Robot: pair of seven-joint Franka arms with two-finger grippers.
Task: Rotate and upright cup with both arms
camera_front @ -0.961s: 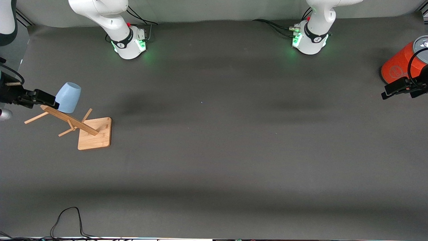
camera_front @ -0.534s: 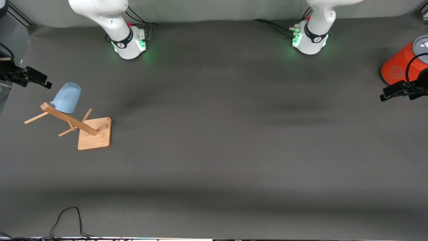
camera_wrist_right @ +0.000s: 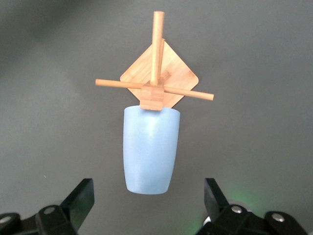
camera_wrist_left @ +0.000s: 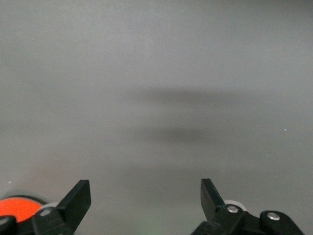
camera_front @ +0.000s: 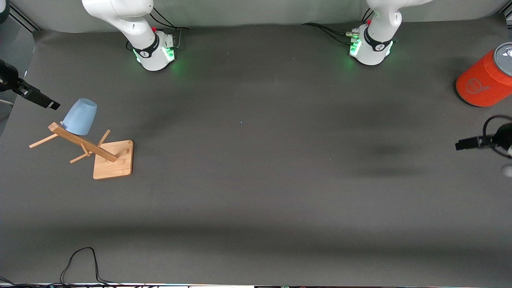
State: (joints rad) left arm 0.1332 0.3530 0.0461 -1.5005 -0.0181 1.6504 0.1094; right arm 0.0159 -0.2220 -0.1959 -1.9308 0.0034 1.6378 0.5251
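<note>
The pale blue cup point(camera_front: 81, 116) hangs mouth-down on a peg of a wooden rack point(camera_front: 82, 145) toward the right arm's end of the table. In the right wrist view the cup point(camera_wrist_right: 150, 149) shows side-on, with the rack point(camera_wrist_right: 156, 73) above it in the picture. My right gripper point(camera_front: 40, 100) hovers beside the cup, a short gap away. It is open point(camera_wrist_right: 147, 197), with nothing between its fingers. My left gripper point(camera_front: 470, 143) is open point(camera_wrist_left: 145, 197) and empty, over bare mat at the left arm's end.
An orange cylinder with a grey lid point(camera_front: 484, 82) lies at the left arm's end of the table; its edge point(camera_wrist_left: 17, 205) shows in the left wrist view. The rack's square base point(camera_front: 113, 159) rests on the dark mat. A black cable point(camera_front: 80, 264) loops at the front edge.
My right gripper has drawn back from the cup, which stays on the rack. My left gripper has moved off the orange cylinder to over bare mat.
</note>
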